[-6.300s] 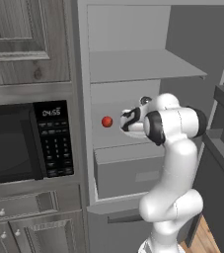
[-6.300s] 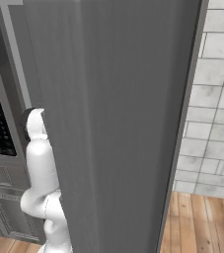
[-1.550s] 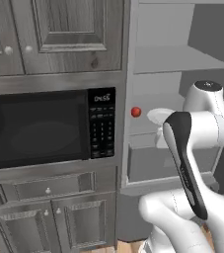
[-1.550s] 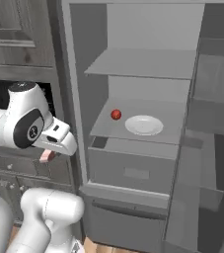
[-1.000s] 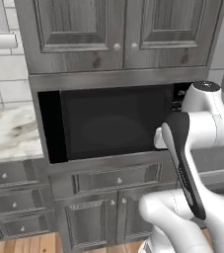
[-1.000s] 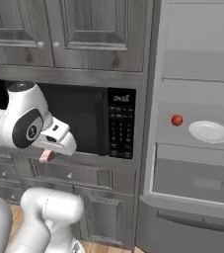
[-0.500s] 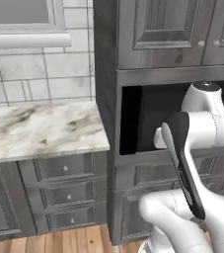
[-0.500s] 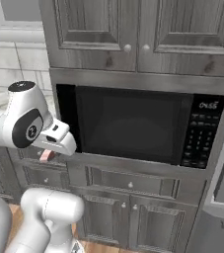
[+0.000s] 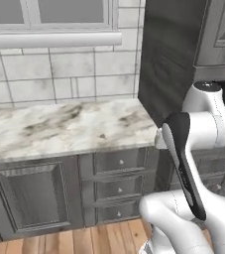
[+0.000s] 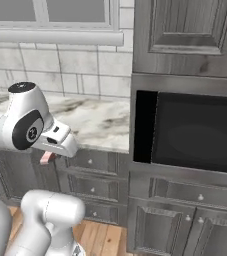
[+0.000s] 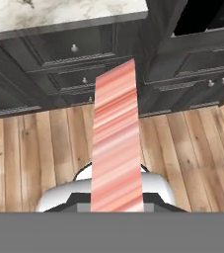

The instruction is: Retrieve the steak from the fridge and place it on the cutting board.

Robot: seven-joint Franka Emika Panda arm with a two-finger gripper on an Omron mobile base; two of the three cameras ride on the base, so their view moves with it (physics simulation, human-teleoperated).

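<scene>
Spanning the rear of both base views, a tiled wall (image 9: 59, 74) carries a pale window sill (image 9: 52, 38) at 12 o'clock. Below it runs a marble counter (image 9: 64, 126) on dark grey drawer cabinets (image 9: 59, 191), meeting a tall dark cabinet column (image 9: 171, 54) at the 3 o'clock side of the left base view. In the right base view that column holds a black microwave (image 10: 195, 132) at 3 o'clock, with a panelled door (image 10: 185, 30) above it and drawers (image 10: 185, 197) beneath. A wood plank floor (image 11: 15, 158) lies under everything; in the hand view it runs from 9 o'clock to 3 o'clock, with the drawer fronts across the top and a strip of counter edge at 11 o'clock. The white arm (image 9: 198, 144) rises at 4 o'clock in the left base view, and at 8 o'clock in the right base view, its hand folded down in front of the drawers. The gripper (image 10: 49, 154) sits at about 9 o'clock of the right base view, jaws clenched on the steak (image 11: 114, 143). In the hand view the steak stands edge-on as a long pinkish-red streaked strip from 6 o'clock up well past centre, pinched at its lower end, over the floor planks and the drawer fronts. In the right base view a small pink corner of it pokes out under the hand, just in front of the counter's drawer face, clear of the counter top.
</scene>
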